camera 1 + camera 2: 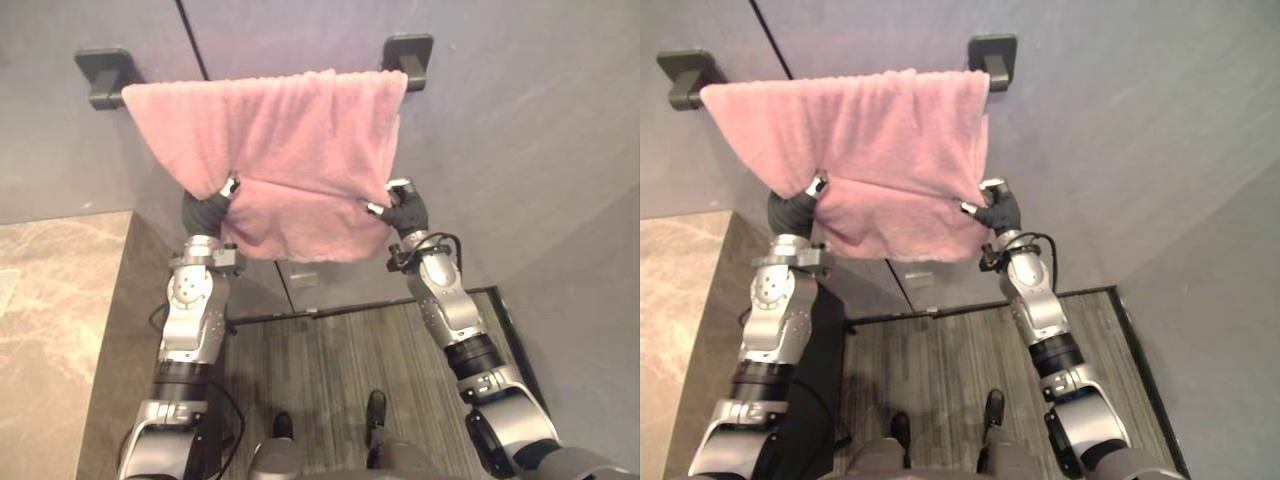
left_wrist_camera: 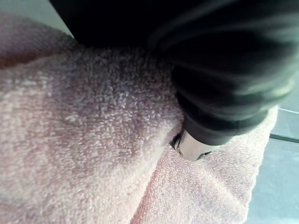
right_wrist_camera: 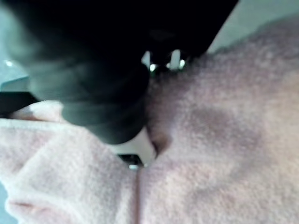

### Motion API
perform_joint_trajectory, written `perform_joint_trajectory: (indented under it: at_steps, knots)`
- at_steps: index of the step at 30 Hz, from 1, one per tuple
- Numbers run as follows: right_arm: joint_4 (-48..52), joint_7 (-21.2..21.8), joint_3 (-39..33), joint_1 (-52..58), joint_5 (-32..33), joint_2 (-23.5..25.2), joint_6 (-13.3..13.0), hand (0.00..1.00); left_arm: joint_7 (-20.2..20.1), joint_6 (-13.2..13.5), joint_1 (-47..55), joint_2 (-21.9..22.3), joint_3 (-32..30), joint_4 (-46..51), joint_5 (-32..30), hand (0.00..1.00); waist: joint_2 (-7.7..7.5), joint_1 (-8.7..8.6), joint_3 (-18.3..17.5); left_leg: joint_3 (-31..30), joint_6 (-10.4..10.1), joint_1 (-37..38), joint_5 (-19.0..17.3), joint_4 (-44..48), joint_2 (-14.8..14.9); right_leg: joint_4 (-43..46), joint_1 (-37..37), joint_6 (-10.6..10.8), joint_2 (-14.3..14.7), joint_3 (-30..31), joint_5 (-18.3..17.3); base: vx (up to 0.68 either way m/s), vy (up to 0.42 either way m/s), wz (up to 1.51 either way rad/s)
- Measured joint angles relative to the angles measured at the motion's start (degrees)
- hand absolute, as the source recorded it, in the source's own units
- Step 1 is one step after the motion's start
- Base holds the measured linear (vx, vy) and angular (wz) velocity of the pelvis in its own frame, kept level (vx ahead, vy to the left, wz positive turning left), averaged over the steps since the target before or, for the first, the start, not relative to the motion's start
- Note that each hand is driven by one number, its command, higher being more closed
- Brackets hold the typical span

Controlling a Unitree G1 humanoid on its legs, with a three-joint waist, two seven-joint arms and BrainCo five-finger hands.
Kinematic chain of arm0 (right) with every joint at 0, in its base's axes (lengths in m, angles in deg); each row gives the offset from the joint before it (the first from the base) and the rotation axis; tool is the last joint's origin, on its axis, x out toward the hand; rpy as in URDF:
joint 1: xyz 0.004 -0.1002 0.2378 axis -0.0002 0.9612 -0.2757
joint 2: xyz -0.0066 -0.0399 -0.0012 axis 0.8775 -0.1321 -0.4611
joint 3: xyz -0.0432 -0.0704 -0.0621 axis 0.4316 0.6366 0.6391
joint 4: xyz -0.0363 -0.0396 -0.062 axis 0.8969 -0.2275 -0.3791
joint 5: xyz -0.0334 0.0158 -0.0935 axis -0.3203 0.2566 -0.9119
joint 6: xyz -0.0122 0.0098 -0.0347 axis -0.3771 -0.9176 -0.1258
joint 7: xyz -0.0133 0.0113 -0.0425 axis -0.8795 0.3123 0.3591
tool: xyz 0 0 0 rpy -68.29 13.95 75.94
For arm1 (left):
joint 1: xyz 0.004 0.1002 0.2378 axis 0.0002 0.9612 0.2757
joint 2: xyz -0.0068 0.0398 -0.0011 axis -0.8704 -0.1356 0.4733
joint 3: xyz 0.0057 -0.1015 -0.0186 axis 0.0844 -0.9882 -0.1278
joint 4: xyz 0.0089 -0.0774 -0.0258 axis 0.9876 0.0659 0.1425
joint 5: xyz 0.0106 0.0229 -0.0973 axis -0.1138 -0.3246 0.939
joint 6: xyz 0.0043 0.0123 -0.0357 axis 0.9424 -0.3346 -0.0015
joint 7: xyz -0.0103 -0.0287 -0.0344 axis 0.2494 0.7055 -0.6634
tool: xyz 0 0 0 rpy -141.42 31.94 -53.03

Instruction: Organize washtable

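Left eye view: a pink towel [image 1: 280,140] hangs draped over a dark wall bar in the upper middle of the frame. Its long axis runs left to right along the bar, and the cloth falls toward frame centre. The bar ends in a left bracket [image 1: 105,72] and a right bracket [image 1: 410,55], both fixed to a grey wall [image 1: 520,130]. The towel's lower left edge slants inward and its bottom hem sags just above mid-frame. The left hand [image 1: 215,205] is raised against the lower left edge of the cloth, its tip tucked behind the fabric. The right hand [image 1: 405,210] meets the lower right edge, with a silver tip touching the hem. Both hands are closed on the cloth. A beige marbled surface [image 1: 50,300] lies at far left and a dark plank floor [image 1: 330,370] at bottom centre.

Right eye view: same layout, with the towel [image 1: 870,140] spread across the upper left. The left hand [image 1: 795,208] and right hand [image 1: 998,212] sit at its two lower edges.

Left wrist view: the left hand [image 2: 224,70] shows as dark ribbed cover pressed into the towel [image 2: 84,140]. A silver part is sunk in a fold of the pile. The hand grips the cloth.

Right wrist view: the right hand [image 3: 93,84] is likewise buried against the towel [image 3: 224,140], which creases where they meet. The hand grips the cloth.
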Motion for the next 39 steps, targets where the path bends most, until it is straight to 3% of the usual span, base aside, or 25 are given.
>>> perform_joint_trajectory:
  at_steps: [1, 5, 9, 30, 39]
  knots:
    - [0.0, 0.0, -0.1, 0.0, 0.0, 0.0, 0.0, 0.00, 0.0, 0.0, 0.0, 0.1, 0.0, 0.0, 0.0, 0.00, 0.10, 0.05, 0.0, 0.0, 0.0, 0.0, 0.0, 0.0, 0.0, 0.0, 0.0, 0.0, 0.0, -0.1, 0.0, -0.02, 0.025, 0.04]
    - [-0.4, -1.0, -4.8, 0.2, 0.1, -0.1, 0.2, 0.00, 1.2, -0.1, 1.0, 1.5, -6.9, 0.0, 0.1, 0.00, 0.52, -0.06, 0.0, -0.1, 0.0, 0.0, 0.0, 0.0, 0.0, 0.0, 0.1, 0.0, 0.0, -0.2, 0.0, -0.01, 0.026, 0.01]
    - [-0.7, -3.1, -9.8, 1.2, 0.2, -4.6, 0.2, 0.00, 3.7, 0.4, 2.2, 0.7, -12.9, 0.0, 0.7, 0.00, 0.66, 0.09, -0.1, -0.2, 0.0, 0.0, 0.0, 0.0, 0.0, 0.0, 0.2, 0.0, -0.1, -0.3, 0.0, -0.02, 0.033, 0.02]
    - [-0.1, -3.4, -10.2, 4.4, -1.0, -5.4, 0.3, 0.00, 3.2, 0.1, 8.7, 0.5, -12.1, -0.3, 1.1, 0.00, 2.45, 0.20, -1.2, -0.4, 0.0, 0.2, 0.0, 0.0, 0.1, -0.2, 0.5, -0.1, 0.0, -0.5, 0.1, -0.02, 0.016, 0.01]
    - [0.0, -3.2, -10.1, 4.7, -1.0, -5.0, 0.3, 0.00, 2.3, 0.0, 10.2, 0.5, -10.1, -0.3, 1.1, 0.00, 2.50, 0.28, -1.2, -0.3, 0.0, 0.2, 0.0, 0.1, 0.2, -0.2, 0.5, -0.1, 0.1, -0.5, 0.1, 0.00, 0.000, 0.00]
